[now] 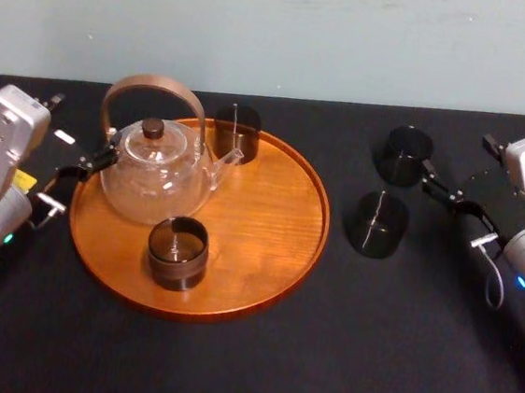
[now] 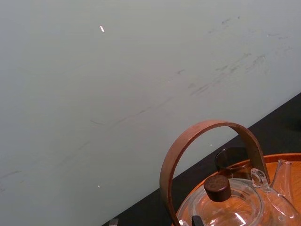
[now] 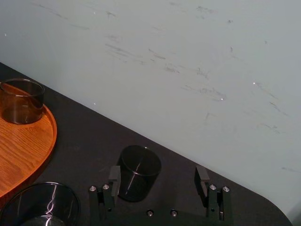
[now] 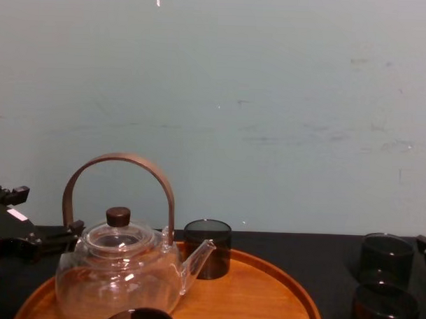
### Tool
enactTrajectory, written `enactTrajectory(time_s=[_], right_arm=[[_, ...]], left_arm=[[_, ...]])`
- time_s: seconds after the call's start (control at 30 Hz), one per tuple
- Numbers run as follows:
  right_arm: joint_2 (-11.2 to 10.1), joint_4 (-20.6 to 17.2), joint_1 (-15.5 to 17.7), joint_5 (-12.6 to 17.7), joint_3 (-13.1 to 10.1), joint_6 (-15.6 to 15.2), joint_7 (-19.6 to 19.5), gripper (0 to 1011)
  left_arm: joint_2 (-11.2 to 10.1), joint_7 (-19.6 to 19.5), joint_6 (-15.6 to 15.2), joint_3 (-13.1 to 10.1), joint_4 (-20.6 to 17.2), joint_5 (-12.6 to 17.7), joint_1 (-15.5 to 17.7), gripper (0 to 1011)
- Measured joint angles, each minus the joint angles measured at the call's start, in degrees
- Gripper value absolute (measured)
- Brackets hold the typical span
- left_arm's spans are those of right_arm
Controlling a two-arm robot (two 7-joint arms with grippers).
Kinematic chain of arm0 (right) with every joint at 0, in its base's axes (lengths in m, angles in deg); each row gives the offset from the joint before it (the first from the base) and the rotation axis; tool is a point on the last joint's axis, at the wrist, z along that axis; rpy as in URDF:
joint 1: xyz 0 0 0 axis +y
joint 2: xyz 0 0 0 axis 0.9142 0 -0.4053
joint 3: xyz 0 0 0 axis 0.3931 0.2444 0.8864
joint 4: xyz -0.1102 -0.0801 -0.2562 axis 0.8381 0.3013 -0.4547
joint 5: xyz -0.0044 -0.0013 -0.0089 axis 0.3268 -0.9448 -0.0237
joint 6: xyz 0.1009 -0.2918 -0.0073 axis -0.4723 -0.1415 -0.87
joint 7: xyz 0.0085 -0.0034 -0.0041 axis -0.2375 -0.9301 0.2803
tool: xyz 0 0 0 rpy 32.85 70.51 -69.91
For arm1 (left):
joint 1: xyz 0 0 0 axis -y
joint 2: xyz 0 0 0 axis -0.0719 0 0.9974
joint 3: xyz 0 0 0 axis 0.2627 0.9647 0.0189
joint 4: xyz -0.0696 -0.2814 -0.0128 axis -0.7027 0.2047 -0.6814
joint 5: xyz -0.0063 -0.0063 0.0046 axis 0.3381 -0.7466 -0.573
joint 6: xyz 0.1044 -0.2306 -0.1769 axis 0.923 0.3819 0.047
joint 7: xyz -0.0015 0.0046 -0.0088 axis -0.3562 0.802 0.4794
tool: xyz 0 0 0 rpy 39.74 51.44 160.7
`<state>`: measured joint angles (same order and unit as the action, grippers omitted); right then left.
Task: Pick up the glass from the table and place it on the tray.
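Table [image 1: 321, 353]: matte black, carrying everything.
Tray [image 1: 280, 208]: round and wooden, on the table's left half.
Teapot [image 1: 151, 180]: clear glass, at the tray's 10 o'clock.
Tray glasses: a rear glass [image 1: 237, 130] at the tray's 12 o'clock and a front glass [image 1: 178, 251] at its 7 o'clock.
Far glass [image 1: 406, 155]: upright on the table, off the tray toward 2 o'clock.
Near glass [image 1: 376, 223]: upright on the table at the tray's 3 o'clock, just beside the far glass.
Right tool [image 3: 158, 178]: released, fingers spread wide, raised at the far glass's 4 o'clock; the glass stands just ahead of the gap.
Left tool [image 1: 85, 167]: released, at the tray's 9 o'clock rim beside the teapot.
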<state>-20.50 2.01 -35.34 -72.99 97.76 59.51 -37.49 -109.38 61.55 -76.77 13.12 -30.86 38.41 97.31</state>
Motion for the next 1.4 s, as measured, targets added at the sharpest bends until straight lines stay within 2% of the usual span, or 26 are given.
enactTrajectory(time_s=[1.4], right_arm=[[0.0, 0.0, 0.0, 0.0, 0.0, 0.0, 0.0, 1002]], left_arm=[[0.0, 0.0, 0.0, 0.0, 0.0, 0.0, 0.0, 1009]])
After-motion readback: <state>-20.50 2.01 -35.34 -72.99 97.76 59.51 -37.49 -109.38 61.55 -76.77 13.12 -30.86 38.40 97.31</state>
